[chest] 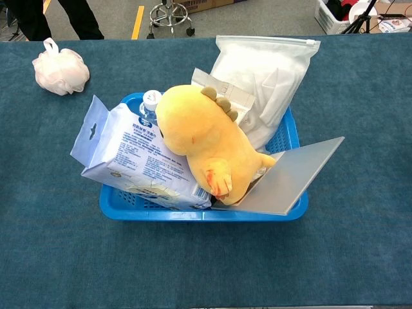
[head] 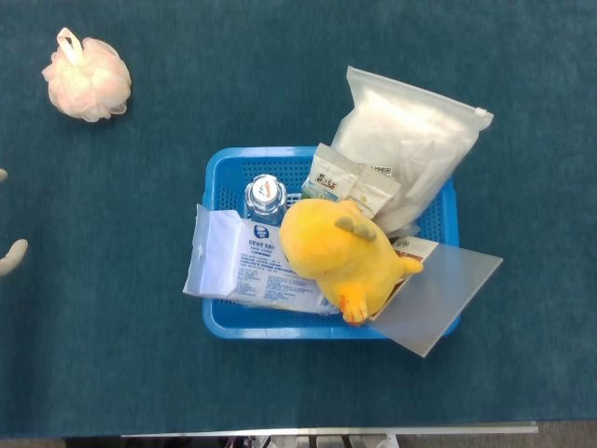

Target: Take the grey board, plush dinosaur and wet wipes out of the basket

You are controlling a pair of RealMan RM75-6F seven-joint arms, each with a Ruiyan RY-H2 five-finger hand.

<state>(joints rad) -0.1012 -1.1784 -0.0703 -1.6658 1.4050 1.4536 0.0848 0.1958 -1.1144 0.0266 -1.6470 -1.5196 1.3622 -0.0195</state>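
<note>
The left hand [head: 13, 254] (only pale fingertips at the head view's left edge, grasp impossible to tell) lies well left of the basket [head: 224, 173], nearer the pink bath pouf than the wet wipes [head: 244, 261], whose long axis runs left-right.

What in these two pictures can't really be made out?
- Left hand: head view's left edge cuts it off; open or closed, unclear.
- Right hand: in neither view.
- Bottle: only its cap and upper body show; wet wipes and plush dinosaur cover the rest.
- Grey board: inner end hidden under the dinosaur.
</note>
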